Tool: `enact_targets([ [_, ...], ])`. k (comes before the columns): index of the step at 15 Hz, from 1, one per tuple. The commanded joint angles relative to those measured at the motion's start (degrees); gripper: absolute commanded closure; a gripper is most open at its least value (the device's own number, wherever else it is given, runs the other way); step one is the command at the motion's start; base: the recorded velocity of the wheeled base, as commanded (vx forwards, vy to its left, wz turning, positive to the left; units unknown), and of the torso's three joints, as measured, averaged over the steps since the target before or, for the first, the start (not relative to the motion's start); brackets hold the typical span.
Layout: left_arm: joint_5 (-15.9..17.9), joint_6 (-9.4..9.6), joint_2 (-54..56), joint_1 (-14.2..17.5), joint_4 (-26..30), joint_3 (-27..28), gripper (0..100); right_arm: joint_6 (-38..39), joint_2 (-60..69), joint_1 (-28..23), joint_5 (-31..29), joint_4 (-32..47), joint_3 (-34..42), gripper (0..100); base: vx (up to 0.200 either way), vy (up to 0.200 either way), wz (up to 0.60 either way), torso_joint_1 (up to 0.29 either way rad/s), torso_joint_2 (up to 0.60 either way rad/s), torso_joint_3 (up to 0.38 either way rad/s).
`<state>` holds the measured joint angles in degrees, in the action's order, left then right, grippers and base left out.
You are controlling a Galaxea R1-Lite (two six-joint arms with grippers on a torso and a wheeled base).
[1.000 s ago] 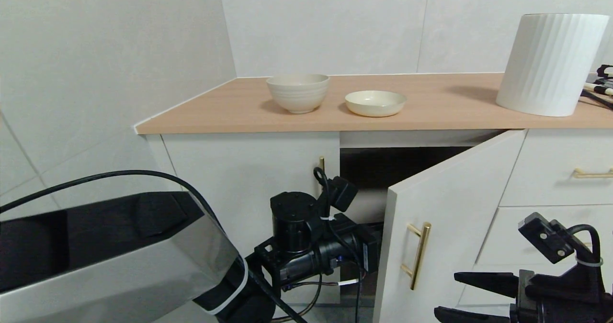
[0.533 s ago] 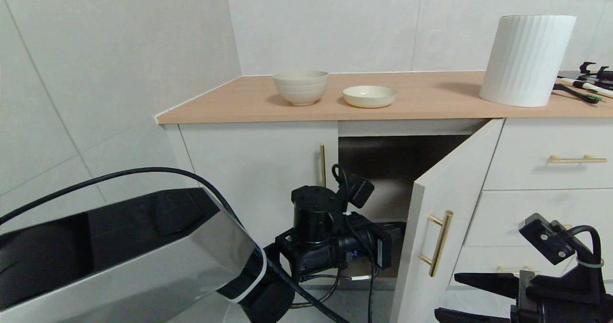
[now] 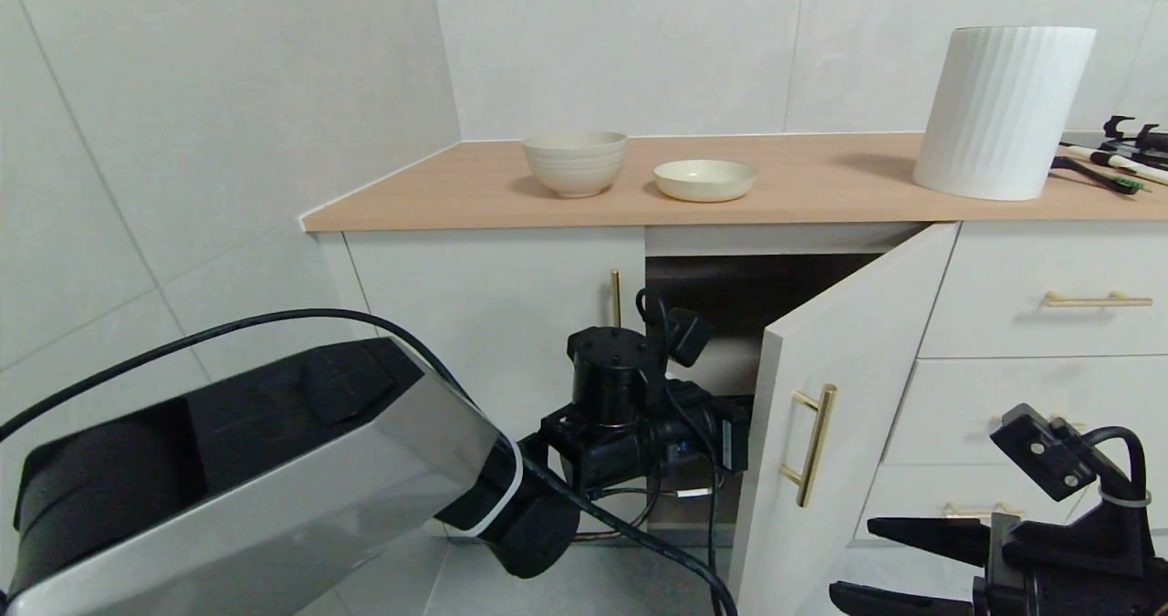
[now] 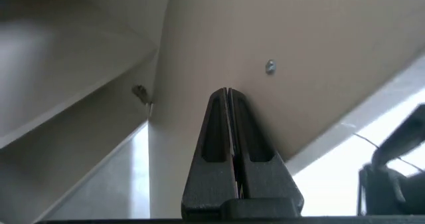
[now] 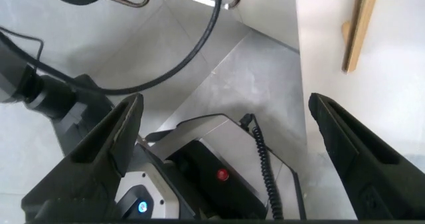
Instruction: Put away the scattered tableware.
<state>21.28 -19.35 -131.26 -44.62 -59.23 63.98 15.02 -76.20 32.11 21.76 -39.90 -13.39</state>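
Note:
A cream ribbed bowl (image 3: 574, 161) and a shallow cream dish (image 3: 704, 180) stand side by side on the wooden countertop (image 3: 821, 201). Below them the white cabinet door (image 3: 849, 370) with a gold handle (image 3: 810, 445) stands partly open. My left arm's wrist (image 3: 639, 415) is low in the cabinet opening, its fingers hidden behind the door's edge. My left gripper (image 4: 228, 92) is shut, with nothing in it, its tip close to the door's inner face (image 4: 299, 64). My right gripper (image 3: 899, 563) hangs open and holds nothing, low in front of the drawers, over the floor (image 5: 226, 117).
A tall white ribbed container (image 3: 1004, 109) stands on the right of the countertop, with dark utensils (image 3: 1109, 155) beside it. Drawers with gold handles (image 3: 1095, 299) are right of the open door. A tiled wall (image 3: 182, 141) closes the left side. Cables (image 5: 199, 44) trail over the grey floor.
The head camera has shifted, showing the counter farther off. My left wrist has moved toward the cabinet opening, and the door's free edge has swung slightly. The right gripper has moved a little.

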Motion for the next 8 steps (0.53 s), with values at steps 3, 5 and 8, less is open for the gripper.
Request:
enact_targets([
  [3, 0.16, -0.08, -1.99, -0.03, 2.19, 5.72, 100, 0.01, 0.09, 0.15, 0.04, 0.0, 0.03, 0, 0.0, 0.0, 0.0, 0.0, 0.0, 0.0],
  [5, 0.16, -1.22, -4.01, 0.06, 5.71, 10.91, 100, 0.01, 0.0, 0.15, 0.04, 0.0, 0.03, 0, 0.0, 0.0, 0.0, 0.0, 0.0, 0.0],
  [8, 0.16, -3.68, -4.89, -0.12, 7.03, 13.37, 100, 0.01, 0.88, 0.23, 0.12, -0.09, -0.15, 0, 0.0, 0.0, 0.0, 0.0, 0.0, 0.0],
])
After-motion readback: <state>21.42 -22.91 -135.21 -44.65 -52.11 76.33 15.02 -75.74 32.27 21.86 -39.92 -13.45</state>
